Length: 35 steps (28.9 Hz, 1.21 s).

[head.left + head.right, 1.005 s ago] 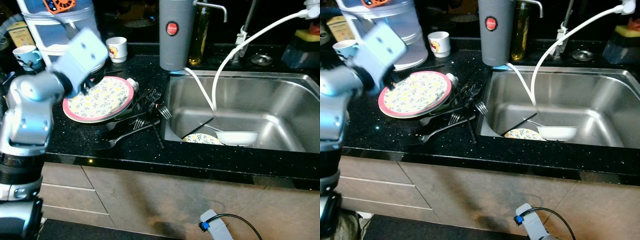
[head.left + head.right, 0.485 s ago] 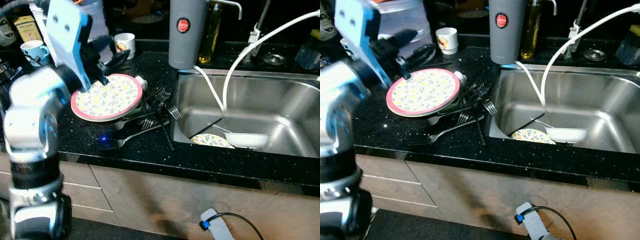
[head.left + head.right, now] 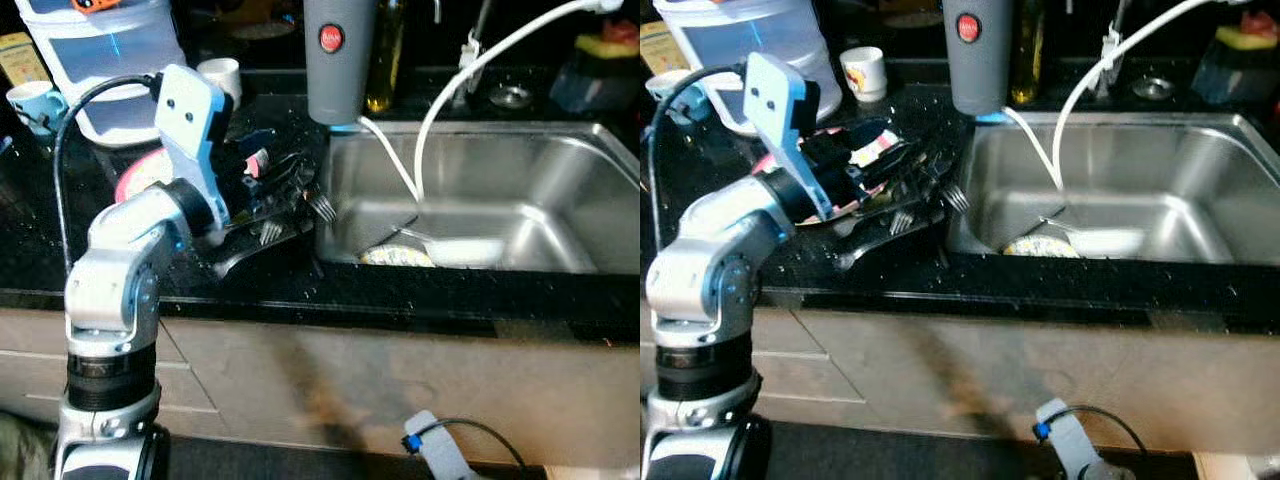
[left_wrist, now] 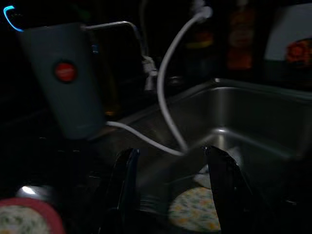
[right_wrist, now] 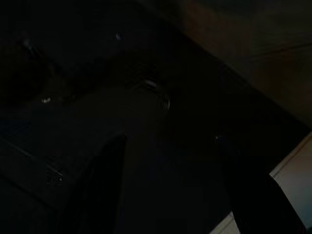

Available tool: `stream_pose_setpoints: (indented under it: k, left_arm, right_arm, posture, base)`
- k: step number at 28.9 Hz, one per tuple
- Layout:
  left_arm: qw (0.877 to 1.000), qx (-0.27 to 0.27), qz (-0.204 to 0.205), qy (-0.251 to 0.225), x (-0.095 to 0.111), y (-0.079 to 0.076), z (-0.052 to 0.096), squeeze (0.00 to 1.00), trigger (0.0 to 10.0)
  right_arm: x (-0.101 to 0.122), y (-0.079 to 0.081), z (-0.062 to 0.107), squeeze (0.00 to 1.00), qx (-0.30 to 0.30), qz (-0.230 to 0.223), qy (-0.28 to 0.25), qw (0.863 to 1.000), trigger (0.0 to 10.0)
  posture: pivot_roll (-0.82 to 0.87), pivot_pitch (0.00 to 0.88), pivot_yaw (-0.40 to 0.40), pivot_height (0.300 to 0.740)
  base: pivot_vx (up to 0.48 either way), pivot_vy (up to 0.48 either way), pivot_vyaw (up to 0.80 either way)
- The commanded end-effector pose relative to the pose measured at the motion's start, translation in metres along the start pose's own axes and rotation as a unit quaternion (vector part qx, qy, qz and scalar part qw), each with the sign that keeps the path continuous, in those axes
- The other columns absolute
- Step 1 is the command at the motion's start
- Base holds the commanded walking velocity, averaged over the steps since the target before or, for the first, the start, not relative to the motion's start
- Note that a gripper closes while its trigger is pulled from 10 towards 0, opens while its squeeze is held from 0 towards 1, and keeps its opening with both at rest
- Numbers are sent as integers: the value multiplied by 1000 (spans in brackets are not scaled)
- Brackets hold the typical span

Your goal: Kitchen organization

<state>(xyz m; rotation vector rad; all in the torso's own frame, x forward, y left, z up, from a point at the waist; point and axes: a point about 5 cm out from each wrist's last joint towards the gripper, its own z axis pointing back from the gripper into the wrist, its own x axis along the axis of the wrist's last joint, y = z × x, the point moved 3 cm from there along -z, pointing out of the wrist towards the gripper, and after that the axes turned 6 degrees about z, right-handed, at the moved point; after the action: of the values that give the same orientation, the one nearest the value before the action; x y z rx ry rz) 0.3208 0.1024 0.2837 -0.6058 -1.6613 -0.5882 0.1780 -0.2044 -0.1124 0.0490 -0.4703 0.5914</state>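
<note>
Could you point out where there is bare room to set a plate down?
The sink floor right of the white dish is bare. The counter between the pink-rimmed plate and the sink edge is crowded with forks and the left gripper.

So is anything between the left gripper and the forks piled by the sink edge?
Nothing visible blocks it. The left gripper, fingers apart, hovers over the pink-rimmed plate, with the forks just beyond toward the sink. The forks are tangled together, so picking one out may be awkward.
</note>
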Motion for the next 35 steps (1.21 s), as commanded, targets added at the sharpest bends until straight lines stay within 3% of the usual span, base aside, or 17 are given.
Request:
stream_pose_setpoints:
  k: [1, 8, 19, 35]
  left_arm:
    - [1000, 2, -1, -6, 1, -2, 2, 0, 10000]
    - [1000, -3, -4, -6, -2, -9, -3, 0, 10000]
    - [1000, 11, -13, -8, -2, -7, -3, 0, 10000]
    - [998, 47, -6, -29, 1, 5, -2, 0, 10000]
  right_arm:
    - [0, 3, -1, 0, 7, 5, 2, 1000, 10000]
    - [1, 4, -1, 0, 9, 0, 0, 1000, 10000]
    - [1, 3, -1, 0, 5, 2, -2, 1000, 10000]
    - [-1, 1, 0, 0, -6, 0, 1, 1000, 10000]
  posture:
    - [20, 0, 28, 740]
    - [20, 0, 25, 740]
    - [16, 0, 26, 740]
    - [14, 0, 19, 740]
  base:
    - [0, 0, 794]
    - [0, 0, 794]
    - [0, 0, 726]
    - [68, 0, 0]
